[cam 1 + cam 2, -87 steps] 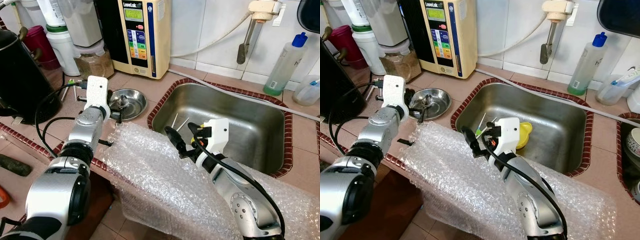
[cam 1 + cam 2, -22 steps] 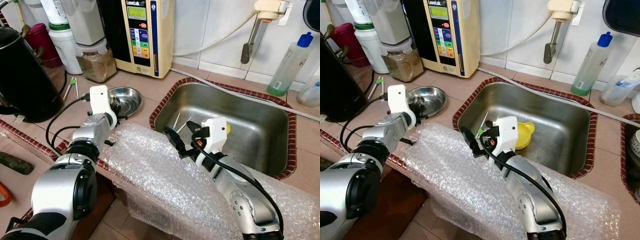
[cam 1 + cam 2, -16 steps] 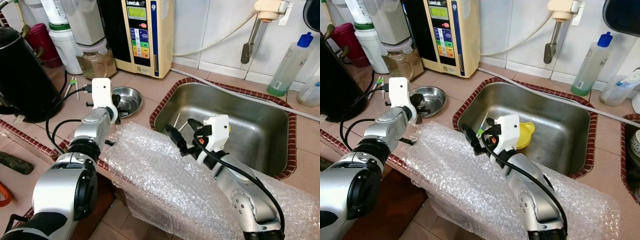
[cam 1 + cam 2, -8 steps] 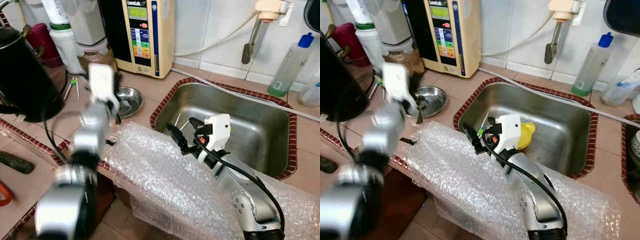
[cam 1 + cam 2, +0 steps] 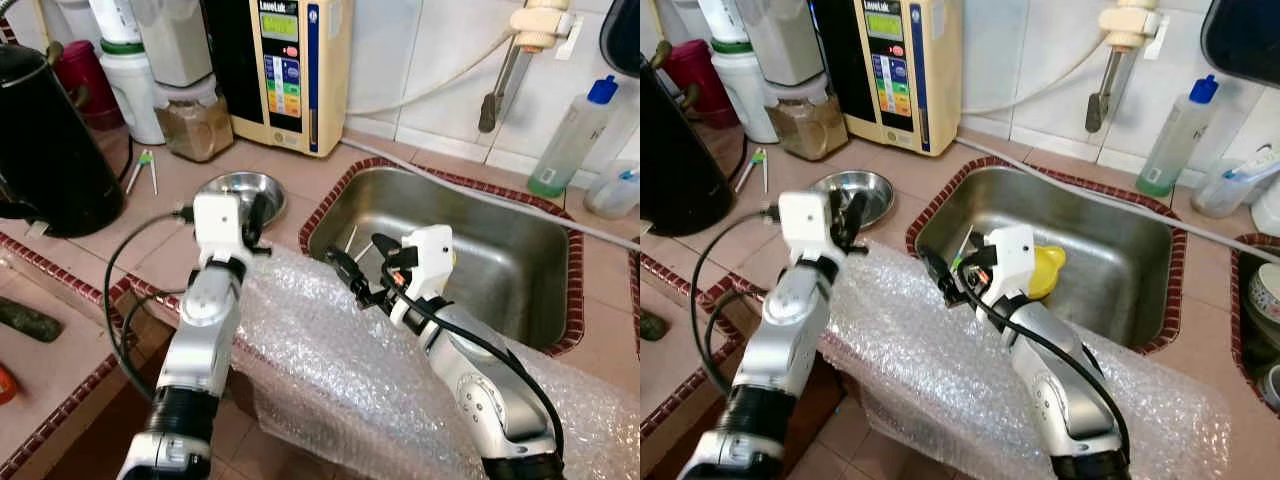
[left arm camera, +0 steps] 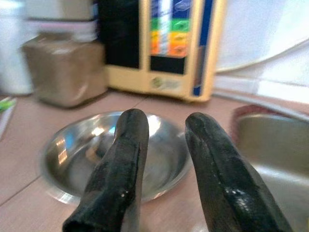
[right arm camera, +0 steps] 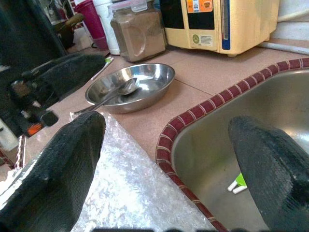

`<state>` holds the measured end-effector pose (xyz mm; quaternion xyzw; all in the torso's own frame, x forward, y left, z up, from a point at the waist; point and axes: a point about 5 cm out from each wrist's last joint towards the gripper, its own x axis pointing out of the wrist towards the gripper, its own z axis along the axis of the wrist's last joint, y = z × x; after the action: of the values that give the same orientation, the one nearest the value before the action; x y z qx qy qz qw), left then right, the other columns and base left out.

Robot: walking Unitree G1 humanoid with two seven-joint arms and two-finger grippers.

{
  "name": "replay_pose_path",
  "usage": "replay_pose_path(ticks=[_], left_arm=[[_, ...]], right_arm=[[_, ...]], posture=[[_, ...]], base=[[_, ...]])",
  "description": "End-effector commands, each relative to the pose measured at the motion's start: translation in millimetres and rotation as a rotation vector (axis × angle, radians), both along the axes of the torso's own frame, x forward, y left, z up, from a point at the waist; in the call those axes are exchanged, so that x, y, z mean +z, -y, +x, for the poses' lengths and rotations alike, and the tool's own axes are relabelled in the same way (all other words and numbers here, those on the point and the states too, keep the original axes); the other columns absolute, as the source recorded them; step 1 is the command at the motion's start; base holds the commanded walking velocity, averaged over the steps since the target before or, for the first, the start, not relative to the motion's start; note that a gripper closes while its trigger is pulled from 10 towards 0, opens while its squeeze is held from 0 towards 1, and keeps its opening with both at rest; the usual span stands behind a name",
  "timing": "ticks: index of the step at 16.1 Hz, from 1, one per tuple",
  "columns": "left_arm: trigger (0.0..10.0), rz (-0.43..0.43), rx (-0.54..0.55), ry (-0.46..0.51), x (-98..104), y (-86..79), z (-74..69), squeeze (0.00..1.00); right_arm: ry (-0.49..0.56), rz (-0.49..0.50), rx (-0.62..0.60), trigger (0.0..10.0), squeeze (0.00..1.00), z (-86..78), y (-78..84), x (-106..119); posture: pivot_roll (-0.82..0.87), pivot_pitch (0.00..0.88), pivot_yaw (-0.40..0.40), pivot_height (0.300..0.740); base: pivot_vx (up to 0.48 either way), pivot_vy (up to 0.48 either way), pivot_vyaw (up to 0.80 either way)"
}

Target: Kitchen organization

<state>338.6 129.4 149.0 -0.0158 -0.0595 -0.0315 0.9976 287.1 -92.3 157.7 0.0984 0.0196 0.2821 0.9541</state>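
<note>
Left gripper point(image 5: 256, 214) raised by the bowl point(image 5: 240, 189), fingers slightly apart, right gripper point(image 5: 345, 272) wide open over bubble wrap point(image 5: 330, 360) at the sink point(image 5: 480, 250), maybe touching.

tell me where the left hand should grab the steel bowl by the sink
Best bet is the steel bowl's thin flared rim on the near edge, coming from above with one finger inside and one outside. It sits flat and shallow on the counter, leaving no side wall to pinch, and a spoon lies inside. The left hand hovers just short of it.

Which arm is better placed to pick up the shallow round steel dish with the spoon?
Left. The left gripper hangs at the shallow round steel dish, fingers apart; the right gripper is by the sink.
</note>
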Motion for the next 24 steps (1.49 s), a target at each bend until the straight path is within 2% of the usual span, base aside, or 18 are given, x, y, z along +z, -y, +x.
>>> replay_pose_path(ticks=[1, 6, 10, 17, 19, 20, 22, 23, 24], left_arm=[[10.0, 0.016, 0.033, 0.008, 3.2, -4.0, -1.3, 1.00], [10.0, 0.069, 0.057, -0.011, -3.3, -6.6, -6.8, 1.00], [10.0, 0.098, 0.033, -0.007, -4.0, -1.6, -11.1, 1.00], [10.0, 0.135, 0.051, -0.035, -22.4, -3.6, -20.1, 1.00], [10.0, 0.139, 0.062, -0.051, -26.8, -5.4, -20.0, 1.00], [10.0, 0.110, 0.085, -0.100, -32.3, -6.3, -16.9, 1.00], [10.0, 0.130, 0.107, -0.097, -31.3, -6.5, -12.7, 1.00], [10.0, 0.117, 0.108, -0.114, -34.2, -6.6, -10.4, 0.78], [10.0, 0.118, 0.104, -0.113, -34.8, -6.8, -8.1, 0.00]], right_arm=[[-0.003, -0.009, 0.018, 10.0, 0.00, 0.6, -3.1, 0.2], [-0.007, -0.008, 0.019, 10.0, 0.00, -0.6, -5.4, -1.0], [-0.009, -0.006, 0.014, 10.0, 0.00, -1.8, -5.6, -2.0], [-0.014, -0.015, 0.009, 10.0, 0.00, -3.6, -3.9, -3.7], [-0.014, -0.017, 0.008, 10.0, 0.00, -3.8, -3.0, -3.1], [-0.015, -0.018, 0.006, 10.0, 0.00, -4.0, -2.3, -3.1], [-0.017, -0.020, 0.006, 10.0, 0.00, -4.9, -2.1, -3.8], [-0.018, -0.021, 0.005, 10.0, 0.00, -5.6, -2.3, -4.2], [-0.017, -0.022, 0.004, 10.0, 0.00, -5.9, -2.1, -3.8]], posture=[[0.02, 0.034, 0.014, 0.740], [0.02, 0.038, 0.022, 0.740], [0.01, 0.040, 0.029, 0.740], [0.00, 0.040, 0.027, 0.740], [-0.01, 0.041, 0.026, 0.740], [-0.01, 0.043, 0.025, 0.740], [-0.02, 0.042, 0.026, 0.740], [-0.02, 0.040, 0.027, 0.740], [-0.03, 0.040, 0.029, 0.740]], base=[[0.000, 0.000, 0.00], [0.000, 0.000, 0.00], [0.000, 0.000, 0.00], [0.000, 0.000, 0.00], [0.000, 0.000, 0.00], [0.000, 0.000, 0.00], [0.000, 0.000, 0.00], [0.000, 0.000, 0.00], [0.000, 0.000, 0.00]])
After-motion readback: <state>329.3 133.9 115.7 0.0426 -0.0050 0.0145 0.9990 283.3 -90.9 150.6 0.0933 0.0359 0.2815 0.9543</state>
